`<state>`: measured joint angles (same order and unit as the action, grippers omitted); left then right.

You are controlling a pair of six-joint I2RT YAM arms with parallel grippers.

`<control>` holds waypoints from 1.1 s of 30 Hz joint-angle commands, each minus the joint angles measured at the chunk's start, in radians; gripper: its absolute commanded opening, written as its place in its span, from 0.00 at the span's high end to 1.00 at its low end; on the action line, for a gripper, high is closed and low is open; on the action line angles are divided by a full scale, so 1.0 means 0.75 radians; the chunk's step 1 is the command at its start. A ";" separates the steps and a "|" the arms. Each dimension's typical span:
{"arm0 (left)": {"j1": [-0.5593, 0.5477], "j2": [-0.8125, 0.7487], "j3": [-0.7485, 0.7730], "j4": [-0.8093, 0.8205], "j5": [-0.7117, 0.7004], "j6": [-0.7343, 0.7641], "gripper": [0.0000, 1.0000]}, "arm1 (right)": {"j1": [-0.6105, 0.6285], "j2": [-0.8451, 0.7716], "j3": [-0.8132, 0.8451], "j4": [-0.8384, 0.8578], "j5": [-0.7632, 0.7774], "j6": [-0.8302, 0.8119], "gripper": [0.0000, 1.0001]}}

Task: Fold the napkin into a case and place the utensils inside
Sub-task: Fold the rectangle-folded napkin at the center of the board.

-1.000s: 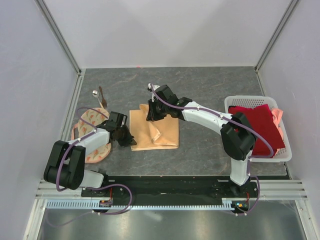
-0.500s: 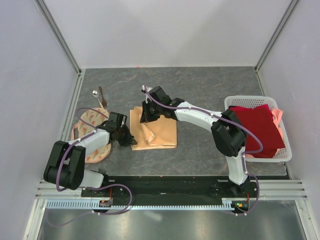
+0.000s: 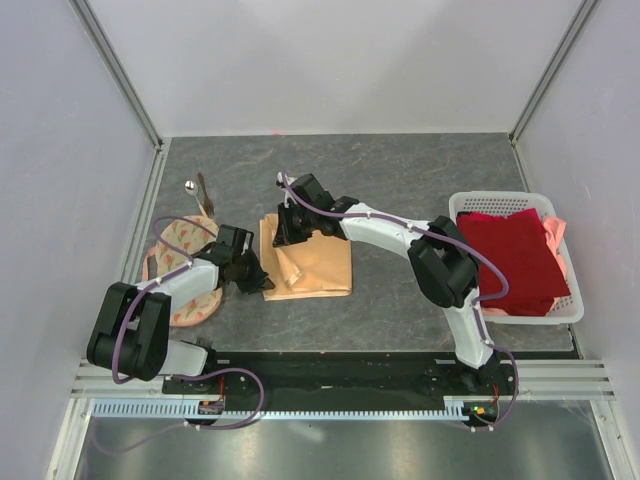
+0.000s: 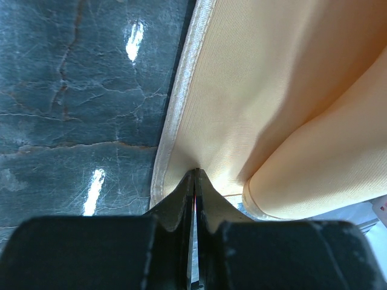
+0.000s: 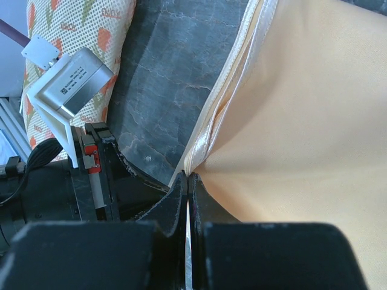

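A: What's the biggest thing there?

B: The table (image 3: 420, 165), a dark grey stone-look top that shines under the light. Pale walls close it in on three sides. A bare stretch runs from the cloth back to the far wall, and another lies between the cloth and the basket (image 3: 563, 312).

A: And the napkin?

B: The napkin (image 3: 320, 265) lies left of the middle, partly folded. A loose roll runs along its left part. Its left side has a shiny hemmed edge, and at the far end two hem layers sit one on the other.

A: The arms?

B: The left gripper (image 4: 196, 175) has its fingers pressed together, pinching the hem at the near left corner. The right gripper (image 5: 188, 178) is likewise clamped on the doubled hem at the far left edge.

A: The rest?

B: A white lattice basket at the right edge holds a red cloth (image 3: 515, 250). A round printed cloth (image 3: 180, 240) lies under the left arm. Beyond it are the spoon (image 3: 189, 186) and the brown utensil (image 3: 203, 188), just beside each other and well apart from the napkin.

A: Any writing?

B: There is small print on a grey box on the left arm, too small to read.
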<state>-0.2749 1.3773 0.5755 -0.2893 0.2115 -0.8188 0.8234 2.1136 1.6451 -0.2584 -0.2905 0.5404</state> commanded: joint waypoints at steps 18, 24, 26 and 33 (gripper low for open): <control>0.000 -0.028 -0.047 -0.015 -0.045 -0.029 0.92 | 0.025 0.107 0.128 0.050 -0.040 0.026 1.00; 0.002 -0.108 -0.031 -0.060 -0.075 -0.047 0.89 | 0.025 0.133 0.144 0.054 -0.075 0.026 0.99; 0.002 -0.151 0.004 -0.145 -0.102 -0.064 0.87 | 0.025 0.145 0.155 0.050 -0.097 0.024 0.95; 0.045 -0.478 0.086 -0.430 -0.184 -0.105 0.78 | 0.025 0.186 0.165 0.048 -0.153 0.030 0.89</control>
<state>-0.2665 1.1450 0.5694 -0.4690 0.1406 -0.8516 0.8360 2.2269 1.7233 -0.2474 -0.3588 0.5549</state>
